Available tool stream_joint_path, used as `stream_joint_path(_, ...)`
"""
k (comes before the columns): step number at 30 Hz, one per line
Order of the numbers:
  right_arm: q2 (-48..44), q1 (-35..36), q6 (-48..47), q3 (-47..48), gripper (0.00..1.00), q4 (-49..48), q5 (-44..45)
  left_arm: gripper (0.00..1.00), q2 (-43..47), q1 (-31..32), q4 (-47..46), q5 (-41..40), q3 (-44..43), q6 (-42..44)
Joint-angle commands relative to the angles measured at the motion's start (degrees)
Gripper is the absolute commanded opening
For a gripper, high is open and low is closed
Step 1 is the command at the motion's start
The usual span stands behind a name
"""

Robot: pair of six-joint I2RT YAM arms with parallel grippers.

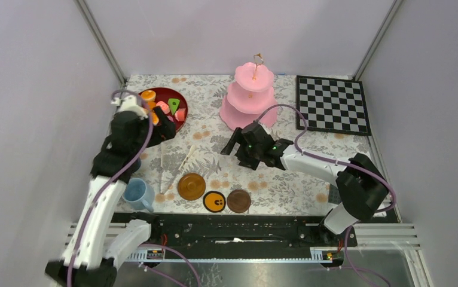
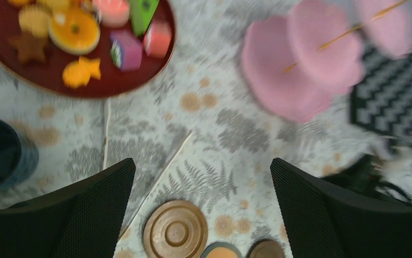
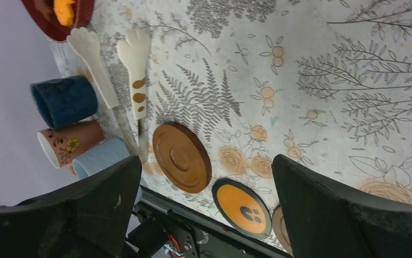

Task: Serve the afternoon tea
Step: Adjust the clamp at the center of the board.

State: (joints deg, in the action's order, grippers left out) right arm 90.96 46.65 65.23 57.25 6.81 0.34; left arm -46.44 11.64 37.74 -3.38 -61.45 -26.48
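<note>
Left of the pink cake stand point(image 1: 249, 95), the overhead camera gives me the dark red tray point(image 1: 168, 93) of toy pastries. My left claw point(image 1: 162, 127) hangs at the tray's near edge, jaws spread fully wide and holding nothing. Only the left wrist camera sorts the tray's load: an orange round pastry point(image 2: 75, 29), a purple block point(image 2: 126, 49) and a brown star biscuit point(image 2: 29, 47).

My right claw point(image 1: 238, 146) hovers just in front of the stand, equally wide and empty. Its wrist camera gives me what the left arm hides from above: a dark-blue cup point(image 3: 64, 100) and a flowered brown cup point(image 3: 69, 142) beside the light-blue cup point(image 3: 104, 156), plus two white paw-shaped utensils point(image 3: 93, 59).

Front-left of the stand, nearer me, lie a large brown saucer point(image 1: 191, 186), an orange-faced saucer point(image 1: 214, 201) and a small dark saucer point(image 1: 238, 201).
</note>
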Motion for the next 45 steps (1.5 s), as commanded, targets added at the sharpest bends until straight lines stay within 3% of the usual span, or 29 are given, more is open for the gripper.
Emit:
stream_joint_path(1, -4.94, 0.10, -1.71, -0.12, 0.98, -4.21, 1.18, 0.99, -11.23, -3.03, 0.73, 0.87, 5.10, -4.88)
stream_joint_path(3, -8.42, 0.10, -2.71, -2.38, 0.98, -4.05, 3.67, 0.93, -15.27, -6.16, -2.89, 6.88, 7.49, -6.05)
stream_joint_path(8, -18.63, 0.11, -5.02, -9.42, 0.98, -3.91, 10.18, 0.89, -24.74, -4.76, -10.00, 9.50, 10.99, -5.69)
stream_joint_path(16, -32.81, 0.09, -10.08, -14.99, 0.98, -3.91, 19.84, 0.85, -38.01, 6.48, -14.08, -2.59, 9.93, -5.49)
stream_joint_path(21, -40.10, 0.13, -12.69, -17.74, 0.98, -3.95, 24.69, 0.81, -42.81, 9.37, -14.81, -8.28, 9.03, -4.91)
stream_joint_path(28, -44.28, 0.10, -14.13, -20.56, 0.98, -3.89, 27.28, 0.67, -46.89, 15.28, -12.04, -17.50, 5.98, -4.93)
stream_joint_path(33, -44.44, 0.10, -14.59, -20.56, 0.98, -3.53, 26.67, 0.59, -46.42, 16.05, -12.14, -19.59, 6.35, -4.62)
stream_joint_path(45, -44.29, 0.10, -15.46, -20.77, 0.98, -3.56, 25.87, 0.11, -49.41, 16.27, -8.09, -21.67, -0.41, -0.97)
